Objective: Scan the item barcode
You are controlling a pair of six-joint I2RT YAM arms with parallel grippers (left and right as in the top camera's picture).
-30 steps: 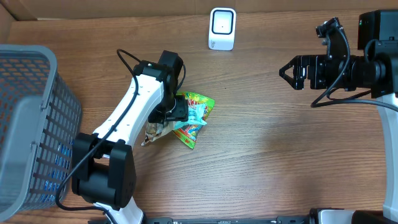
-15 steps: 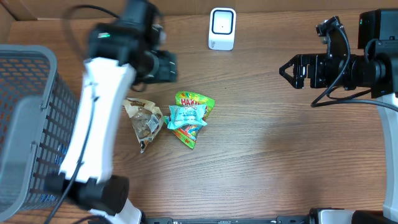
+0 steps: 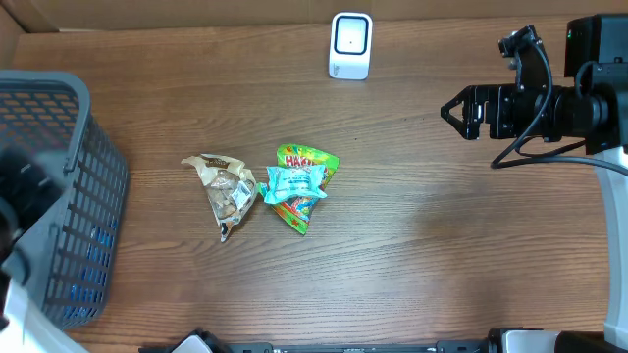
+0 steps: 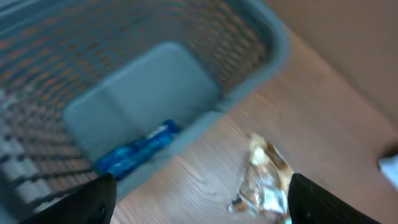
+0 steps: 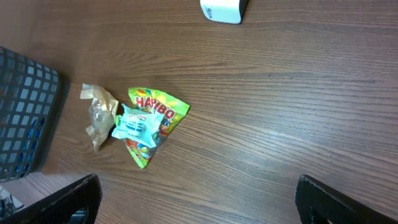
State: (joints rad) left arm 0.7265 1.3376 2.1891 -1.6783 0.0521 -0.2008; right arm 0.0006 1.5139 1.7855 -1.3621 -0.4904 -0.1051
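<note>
While the overhead view is catching the left arm [image 3: 18, 201] only as a blur at the left edge, the left wrist view is showing the left gripper [image 4: 200, 190] spread wide with nothing between its fingers; it is hanging near the grey mesh basket [image 4: 277, 46], where a blue packet [image 4: 137, 149] is lying inside, barely showing through the mesh from overhead; the right gripper [image 3: 451, 114] is standing wide and empty, well apart from the snacks. The tan packet [image 3: 226, 188] is lying mid-table, just beside the green Haribo bag [image 3: 314, 159]; a teal packet [image 3: 294, 181] is lying on that bag; the white scanner [image 3: 350, 44] is standing at the far edge, bare wood lying between it and the snacks.
</note>
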